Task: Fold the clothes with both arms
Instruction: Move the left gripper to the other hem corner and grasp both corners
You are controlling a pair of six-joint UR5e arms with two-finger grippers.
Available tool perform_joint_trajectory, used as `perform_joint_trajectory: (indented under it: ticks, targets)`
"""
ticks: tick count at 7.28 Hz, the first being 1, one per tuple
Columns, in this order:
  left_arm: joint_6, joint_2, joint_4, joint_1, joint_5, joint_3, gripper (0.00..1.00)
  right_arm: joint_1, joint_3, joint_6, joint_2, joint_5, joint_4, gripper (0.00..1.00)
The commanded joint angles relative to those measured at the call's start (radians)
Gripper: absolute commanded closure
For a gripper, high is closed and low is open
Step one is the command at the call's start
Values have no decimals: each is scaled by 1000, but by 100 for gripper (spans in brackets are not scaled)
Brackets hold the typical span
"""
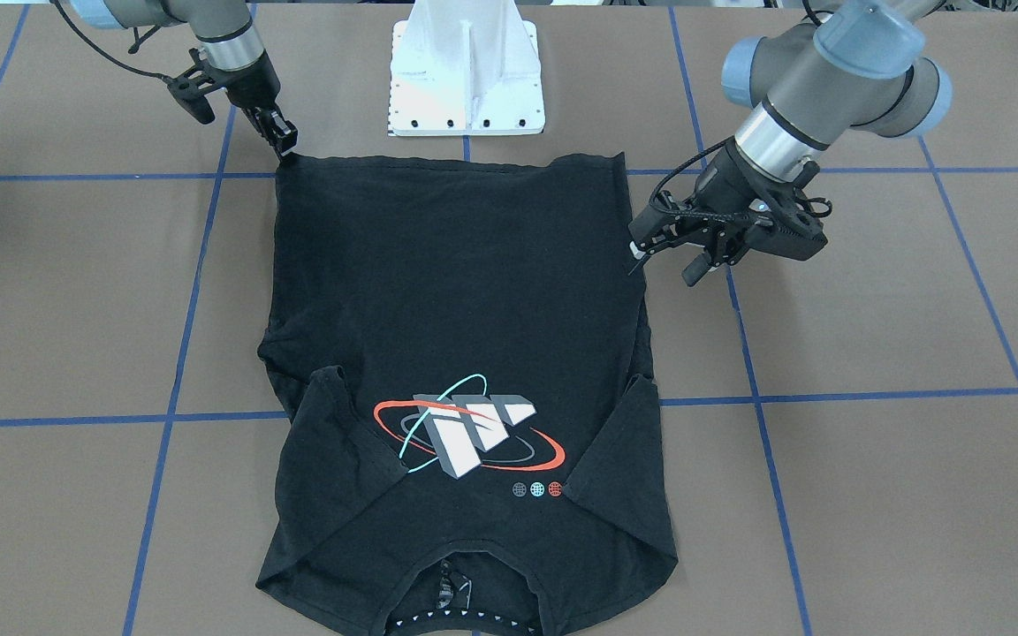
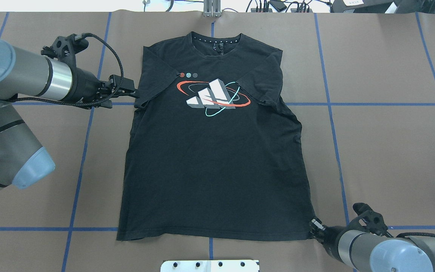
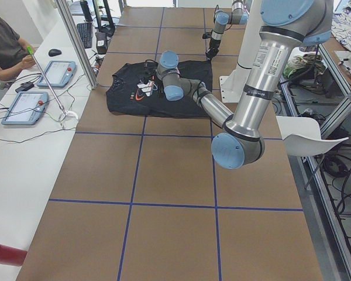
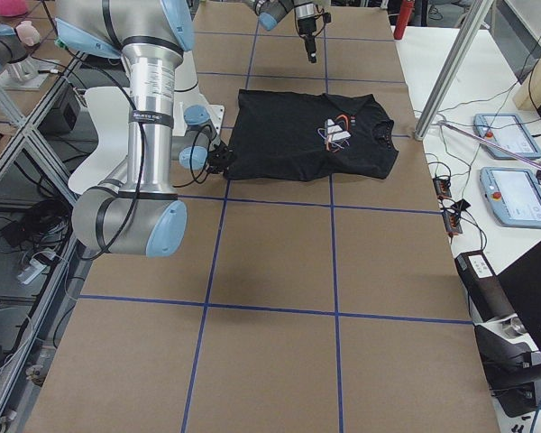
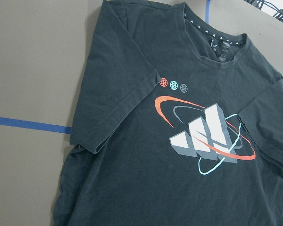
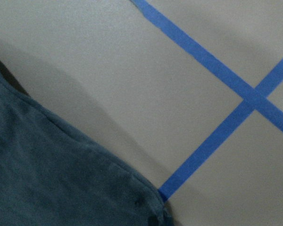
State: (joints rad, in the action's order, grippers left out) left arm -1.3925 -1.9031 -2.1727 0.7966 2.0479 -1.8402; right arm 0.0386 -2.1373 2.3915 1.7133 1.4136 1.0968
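The black T-shirt (image 1: 456,291) lies flat, graphic up, on the brown table, with both sleeves folded in over the chest. Its collar is at the far edge in the overhead view (image 2: 217,158). My left gripper (image 1: 664,263) hovers open and empty beside the shirt's side edge, by the folded sleeve in the overhead view (image 2: 133,92). Its wrist view shows the graphic and sleeve (image 5: 179,179), but no fingers. My right gripper (image 1: 284,141) is down at the table with its fingers together on the shirt's near hem corner (image 2: 315,224). Its wrist view shows that corner (image 6: 61,179) close up.
The white mounting pedestal (image 1: 465,79) stands just behind the hem, between the arms. Blue tape lines (image 2: 330,113) grid the brown table. In the exterior left view an operator (image 3: 6,47) and tablets (image 3: 61,73) are at a side bench beyond the collar.
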Motion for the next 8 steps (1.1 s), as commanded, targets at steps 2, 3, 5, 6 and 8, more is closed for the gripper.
perform_joint_trajectory:
  ticks: [2, 3, 5, 6, 8]
  targets:
    - [-234, 226, 20, -229, -252, -178, 2, 15, -39, -3, 25, 10, 0, 100]
    - [-326, 290, 21, -332, -299, -227, 3, 17, -44, -3, 25, 30, 0, 100]
    - [-440, 328, 87, -521, -429, -243, 10, 18, -61, -3, 38, 34, 0, 100]
    - [-486, 329, 93, -581, -457, -238, 13, 20, -61, -5, 38, 34, 0, 100]
    - [-507, 329, 93, -628, -462, -221, 18, 23, -61, -6, 38, 36, 0, 100]
